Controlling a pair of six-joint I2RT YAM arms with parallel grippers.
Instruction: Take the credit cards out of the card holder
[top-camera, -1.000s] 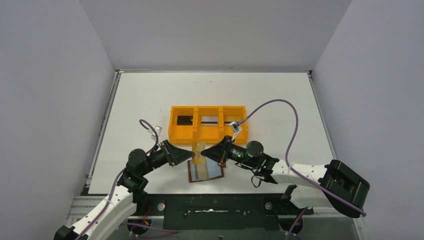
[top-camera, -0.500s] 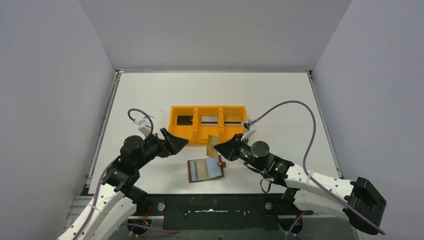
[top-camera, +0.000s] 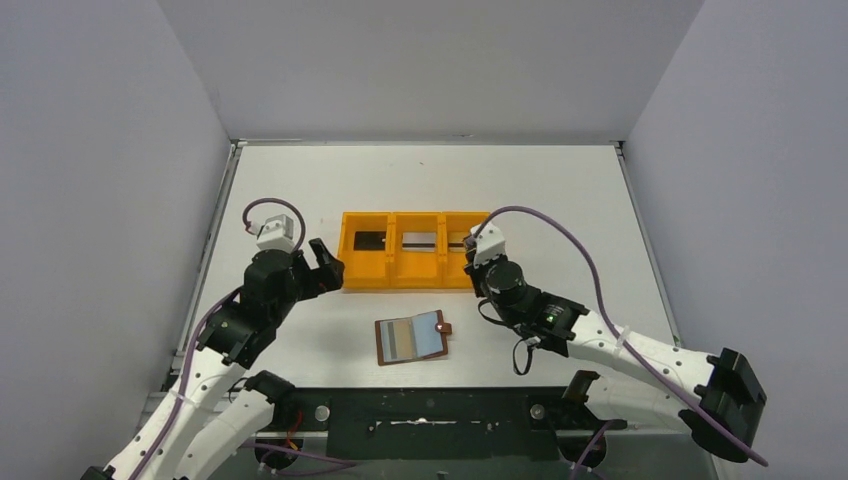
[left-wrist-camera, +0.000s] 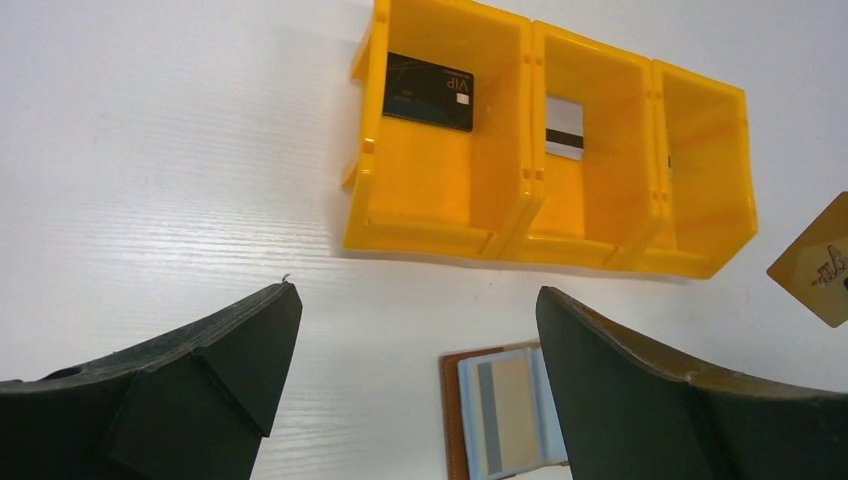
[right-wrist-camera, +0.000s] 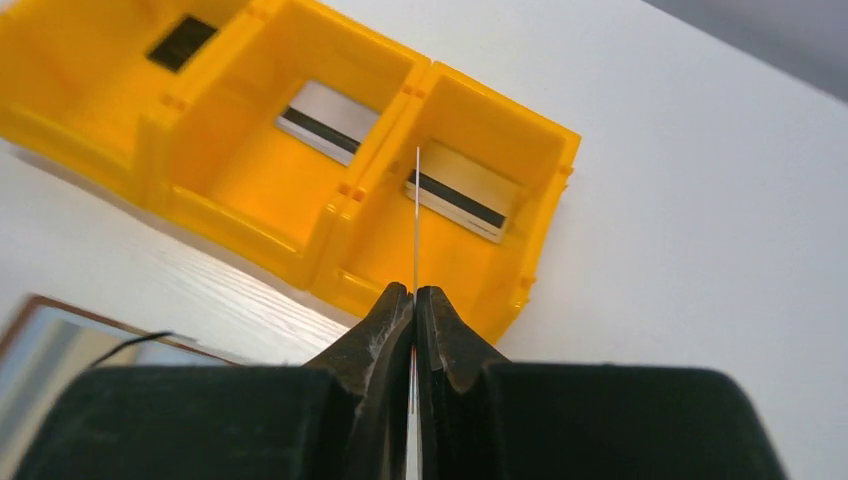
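Note:
The card holder (top-camera: 411, 338) lies open and flat near the front edge, showing a tan and a grey card in its pale pockets (left-wrist-camera: 505, 412). My right gripper (top-camera: 475, 264) is shut on a tan-gold credit card, seen edge-on (right-wrist-camera: 417, 215) above the right compartment of the orange tray (top-camera: 415, 272); its face shows in the left wrist view (left-wrist-camera: 818, 262). A black card (left-wrist-camera: 428, 78) lies in the left compartment and a silvery one (left-wrist-camera: 564, 127) in the middle. My left gripper (top-camera: 328, 264) is open and empty, left of the tray.
A striped tan-gold card (right-wrist-camera: 455, 199) lies in the tray's right compartment, under the held card. White tabletop surrounds the tray, with grey walls on three sides. The card holder's corner (right-wrist-camera: 50, 335) shows at the lower left of the right wrist view.
My left gripper opened and drew back up and left from the card holder. My right gripper carried the tan-gold card from above the holder to over the tray's right compartment.

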